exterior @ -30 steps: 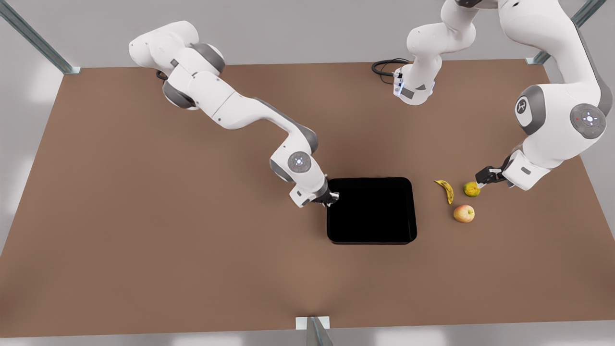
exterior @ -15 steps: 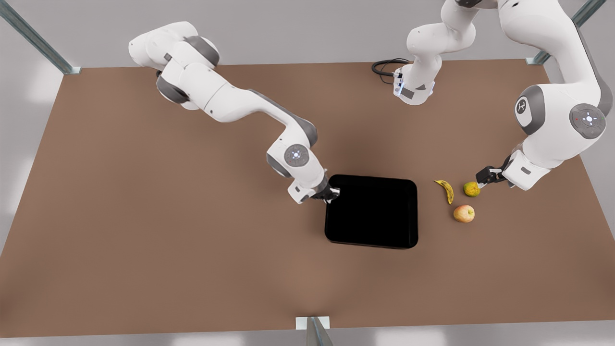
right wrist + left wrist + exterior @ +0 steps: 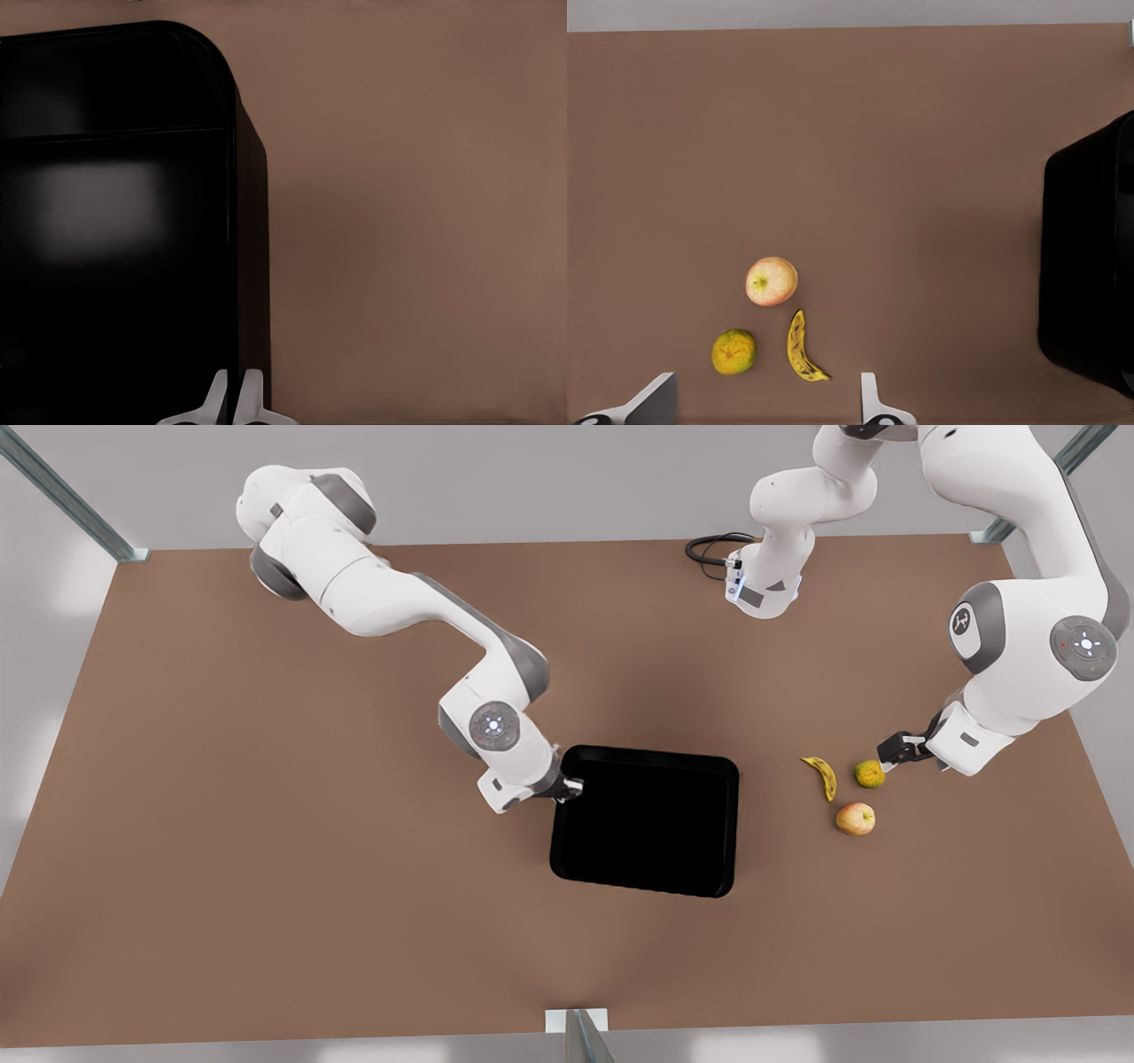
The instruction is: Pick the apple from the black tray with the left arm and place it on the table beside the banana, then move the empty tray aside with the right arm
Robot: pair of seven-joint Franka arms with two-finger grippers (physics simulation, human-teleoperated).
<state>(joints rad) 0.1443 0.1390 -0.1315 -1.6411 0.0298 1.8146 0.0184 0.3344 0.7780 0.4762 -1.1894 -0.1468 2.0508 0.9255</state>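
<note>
The apple (image 3: 855,818) (image 3: 772,281) lies on the brown table (image 3: 266,850), just in front of the spotted banana (image 3: 822,777) (image 3: 802,347). My left gripper (image 3: 889,757) (image 3: 764,387) hangs open beside the fruits at the front view's right, holding nothing. The glossy black tray (image 3: 647,833) (image 3: 115,248) sits empty and slightly turned near the table's middle. My right gripper (image 3: 571,786) (image 3: 232,390) is shut on the tray's rim at the far corner on the front view's left.
A small orange-green round fruit (image 3: 870,773) (image 3: 733,351) rests next to the banana, right under the left gripper. A black cable (image 3: 709,547) lies by an arm base at the back. Metal posts stand at the table corners.
The right gripper has dragged the tray toward the front view's left, turning it a little. The left arm and the fruits have stayed put.
</note>
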